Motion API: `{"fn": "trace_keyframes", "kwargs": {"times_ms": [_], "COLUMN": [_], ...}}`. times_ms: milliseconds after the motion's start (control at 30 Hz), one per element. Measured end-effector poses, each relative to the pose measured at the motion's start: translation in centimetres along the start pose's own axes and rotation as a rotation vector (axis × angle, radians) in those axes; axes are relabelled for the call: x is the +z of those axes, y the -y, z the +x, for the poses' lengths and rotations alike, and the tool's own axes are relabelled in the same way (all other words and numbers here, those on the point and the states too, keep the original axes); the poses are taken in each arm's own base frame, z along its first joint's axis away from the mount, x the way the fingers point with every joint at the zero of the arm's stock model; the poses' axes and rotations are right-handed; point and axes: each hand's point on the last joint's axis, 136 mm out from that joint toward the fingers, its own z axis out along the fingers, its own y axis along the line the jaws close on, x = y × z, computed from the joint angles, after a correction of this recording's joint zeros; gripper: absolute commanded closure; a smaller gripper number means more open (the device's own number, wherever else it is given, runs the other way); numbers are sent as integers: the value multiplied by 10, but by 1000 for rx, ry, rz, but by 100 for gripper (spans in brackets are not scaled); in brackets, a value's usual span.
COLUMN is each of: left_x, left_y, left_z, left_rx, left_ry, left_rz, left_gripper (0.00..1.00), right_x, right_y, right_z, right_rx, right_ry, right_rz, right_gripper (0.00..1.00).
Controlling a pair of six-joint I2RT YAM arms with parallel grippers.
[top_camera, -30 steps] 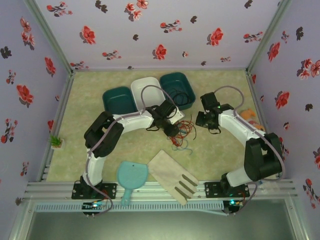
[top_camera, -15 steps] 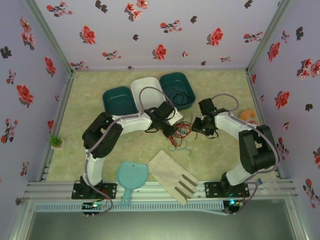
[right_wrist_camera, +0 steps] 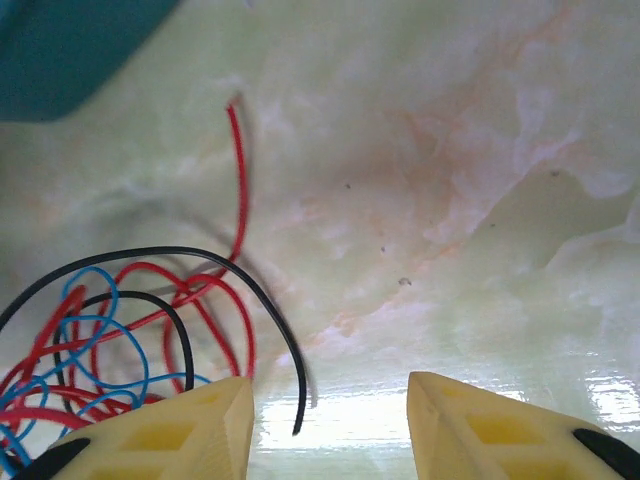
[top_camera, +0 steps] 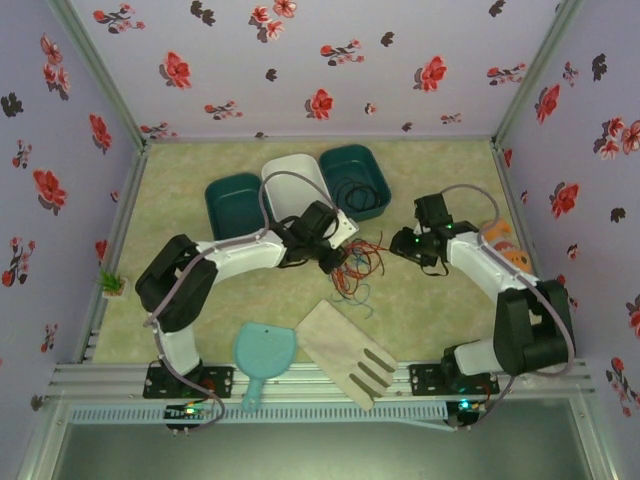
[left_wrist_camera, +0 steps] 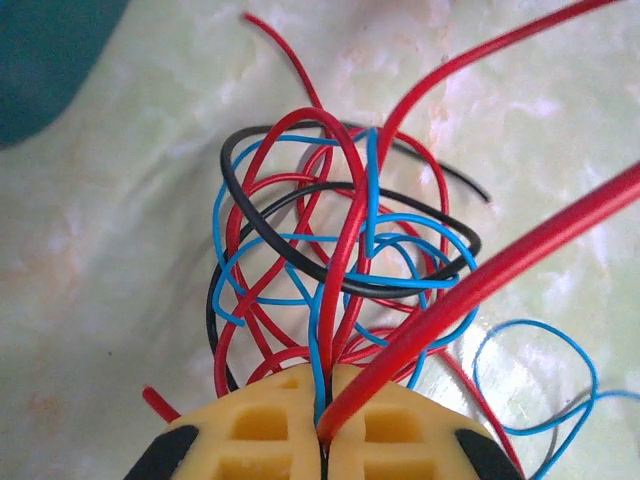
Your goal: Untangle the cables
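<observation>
The cables [top_camera: 357, 266] lie in a loose heap at the middle of the counter [top_camera: 440, 310]. They are just in front of the white bin [top_camera: 295, 178] and the right teal bin [top_camera: 372, 170], and between the two arms' tips.

In the left wrist view the heap is a nest of thin glossy strands. Red [left_wrist_camera: 500, 272], black [left_wrist_camera: 226, 176] and blue [left_wrist_camera: 540, 323] loop over and through one another many times. Red makes the most turns. Black runs as two wide arcs across the middle. Blue weaves between them and throws one free ring out to the right, flat on the counter.

The left fingers [left_wrist_camera: 325, 412] are pressed together at the near edge of the nest. They pinch a red strand and a blue strand in the seam between the yellow pads. One red strand leaves the pinch and rises slantwise to the right, and it looks thick because it is close to the lens.

The right fingers [top_camera: 400, 248] stand just right of the heap, spread apart with the black cable's free end showing between them. In the right wrist view the tangle sits at lower left. A single red end reaches up toward the teal bin's corner. A black arc sweeps over the loops, and its free end stops near one yellow finger [right_wrist_camera: 205, 425].

A blue dustpan [top_camera: 264, 352] and a slotted wooden board [top_camera: 345, 348] lie nearer the arm bases, apart from the heap.
</observation>
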Motion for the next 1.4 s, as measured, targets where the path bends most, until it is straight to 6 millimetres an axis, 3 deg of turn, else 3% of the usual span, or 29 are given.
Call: {"fn": "trace_keyframes", "kwargs": {"times_ms": [133, 400, 733, 1133, 1400], "left_x": [-8, -11, -13, -30, -31], "left_y": [-2, -6, -9, -11, -4], "left_z": [-9, -9, -12, -37, -37], "left_rx": [2, -3, -3, -26, -29], "left_ry": [32, 46, 82, 199, 212], "left_rz": [-5, -13, -12, 54, 102], "left_gripper": [100, 100, 100, 100, 100], "right_x": [4, 41, 54, 61, 64], "right_y": [-1, -2, -12, -38, -39], "right_z": [2, 23, 12, -8, -10], "right_rx": [20, 103, 113, 61, 61], "right_ry": [-7, -117, -102, -52, -49], "right_rz": [-48, -118, -171, -300, -305], "right_gripper": [57, 60, 62, 55, 66]}}
